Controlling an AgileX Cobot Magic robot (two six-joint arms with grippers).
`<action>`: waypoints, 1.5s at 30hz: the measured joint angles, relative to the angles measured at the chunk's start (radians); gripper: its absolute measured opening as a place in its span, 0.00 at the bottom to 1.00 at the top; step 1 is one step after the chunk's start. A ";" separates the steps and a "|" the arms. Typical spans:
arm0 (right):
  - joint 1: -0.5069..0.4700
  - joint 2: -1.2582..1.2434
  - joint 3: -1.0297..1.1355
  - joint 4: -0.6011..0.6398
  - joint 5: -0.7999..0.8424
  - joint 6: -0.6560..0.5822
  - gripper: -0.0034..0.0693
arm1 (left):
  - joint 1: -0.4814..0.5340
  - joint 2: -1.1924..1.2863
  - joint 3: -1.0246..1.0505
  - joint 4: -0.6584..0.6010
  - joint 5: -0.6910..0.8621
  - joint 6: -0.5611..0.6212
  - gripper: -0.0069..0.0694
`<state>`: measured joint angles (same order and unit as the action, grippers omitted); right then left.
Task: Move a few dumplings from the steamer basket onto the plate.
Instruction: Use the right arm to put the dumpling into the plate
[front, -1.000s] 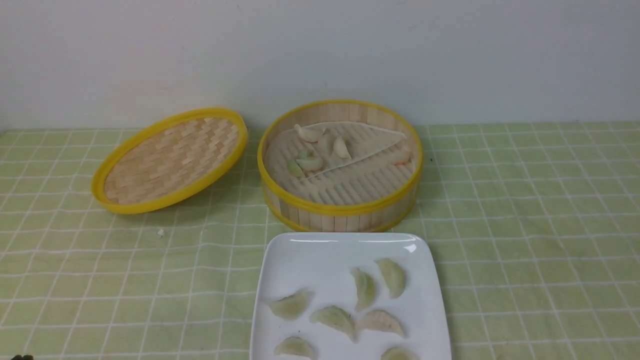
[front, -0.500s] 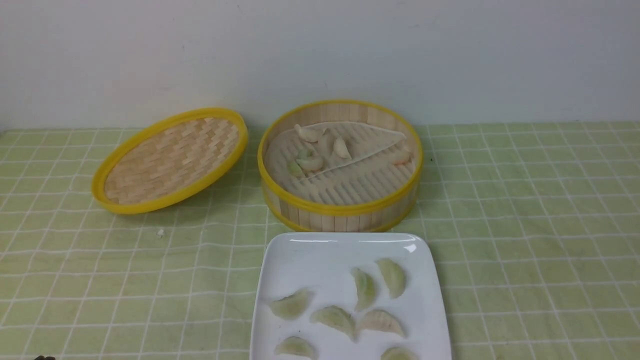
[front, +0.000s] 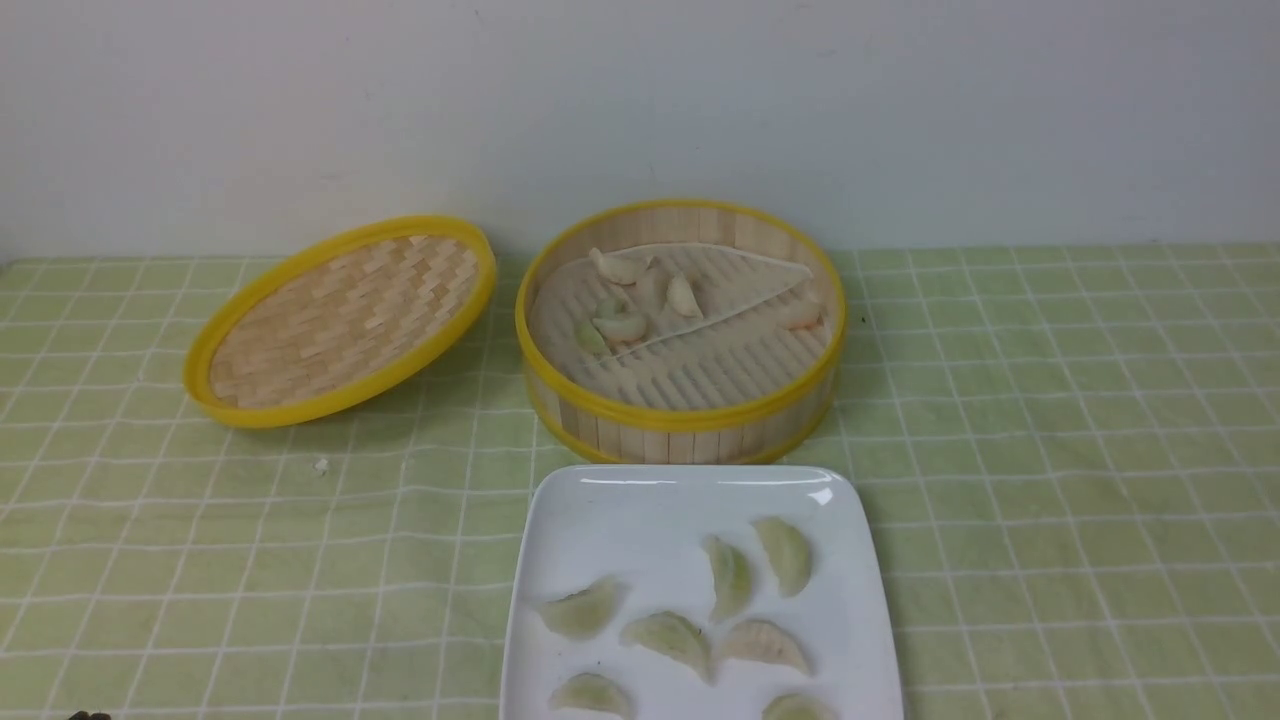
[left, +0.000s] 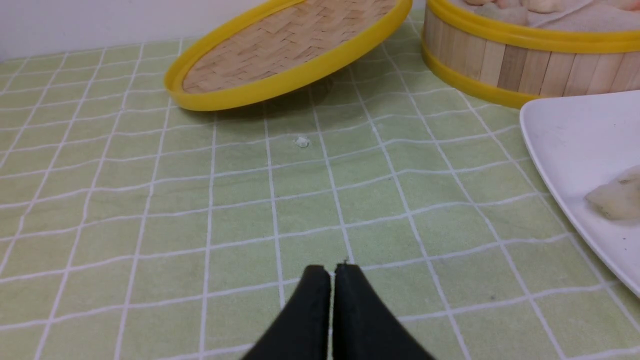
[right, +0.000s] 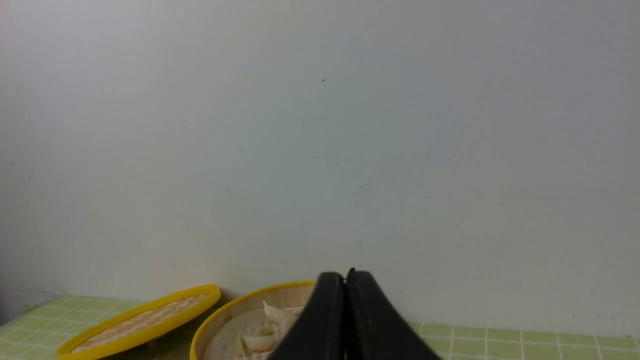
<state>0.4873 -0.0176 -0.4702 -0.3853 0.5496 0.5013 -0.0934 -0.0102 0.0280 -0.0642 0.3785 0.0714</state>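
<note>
The steamer basket (front: 680, 418) stands mid-table with a folded white liner and several dumplings (front: 620, 327) inside. In front of it lies the white plate (front: 640, 510) with several pale green dumplings (front: 729, 575) on it. My left gripper (left: 332, 270) is shut and empty, low over the cloth to the left of the plate (left: 565, 135); only a dark tip (front: 88, 716) shows in the front view. My right gripper (right: 345, 276) is shut and empty, held high and facing the wall, with the basket (right: 240, 305) below it. It is out of the front view.
The woven yellow-rimmed lid (front: 340, 320) leans tilted to the left of the basket. A small white crumb (front: 321, 465) lies on the green checked cloth in front of the lid. A pale wall closes off the back of the table.
The dark tip of my left gripper at the bottom left edge shifted a little to the right, then stayed. Dumplings, basket and plate have not moved.
</note>
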 joint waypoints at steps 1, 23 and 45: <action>0.000 0.000 0.000 0.000 0.000 0.000 0.03 | 0.000 0.000 0.000 0.000 0.000 0.000 0.08; -0.051 0.000 0.167 0.360 -0.129 -0.362 0.03 | 0.000 0.000 0.000 0.003 0.001 0.000 0.08; -0.487 0.001 0.488 0.356 -0.141 -0.364 0.03 | 0.000 0.000 0.000 0.003 0.001 0.000 0.08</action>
<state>0.0000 -0.0164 0.0174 -0.0295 0.4088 0.1376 -0.0934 -0.0102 0.0280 -0.0613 0.3796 0.0714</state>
